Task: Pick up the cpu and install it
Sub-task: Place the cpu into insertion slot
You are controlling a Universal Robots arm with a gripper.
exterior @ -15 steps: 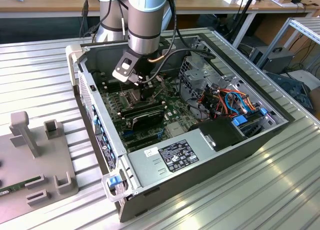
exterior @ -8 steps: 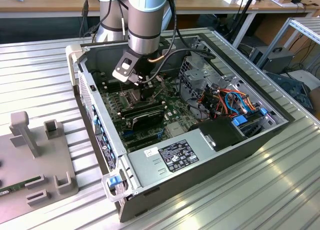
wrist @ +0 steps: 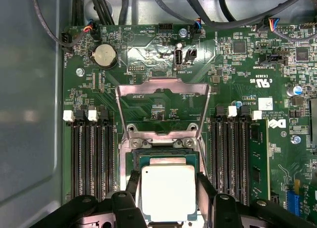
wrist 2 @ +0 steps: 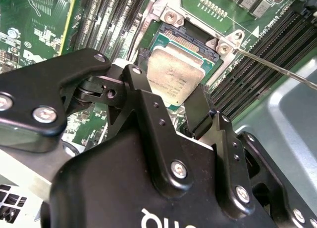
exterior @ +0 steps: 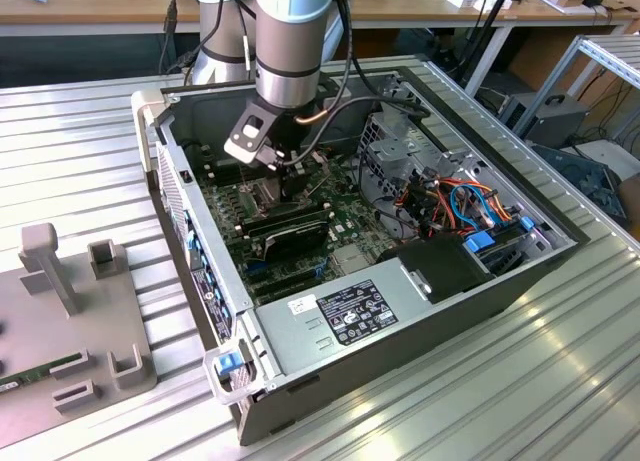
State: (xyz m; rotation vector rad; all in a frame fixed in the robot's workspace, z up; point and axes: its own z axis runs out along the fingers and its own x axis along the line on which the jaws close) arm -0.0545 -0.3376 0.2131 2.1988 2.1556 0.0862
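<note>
The cpu [wrist: 168, 196], a flat silvery square, sits between the two black fingers of my gripper [wrist: 168, 184], which is shut on its opposite edges. It hangs directly over the open socket [wrist: 168, 158] on the green motherboard [wrist: 277, 154], and whether it touches the socket I cannot tell. In the second wrist view the cpu [wrist 2: 173, 72] shows slightly tilted above the socket [wrist 2: 184, 36], beyond the gripper [wrist 2: 171, 92]. In the exterior view the gripper [exterior: 291, 181] reaches down into the open computer case [exterior: 400, 311].
The socket's hinged metal frame [wrist: 161, 89] stands raised. Its thin lever rod [wrist 2: 277, 67] sticks out beside it. Black memory slots [wrist: 89, 159] flank the socket. Cables [exterior: 460, 206], a drive cage and the power supply [exterior: 350, 316] fill the case's other side. A grey fixture [exterior: 70, 321] lies at the exterior view's left.
</note>
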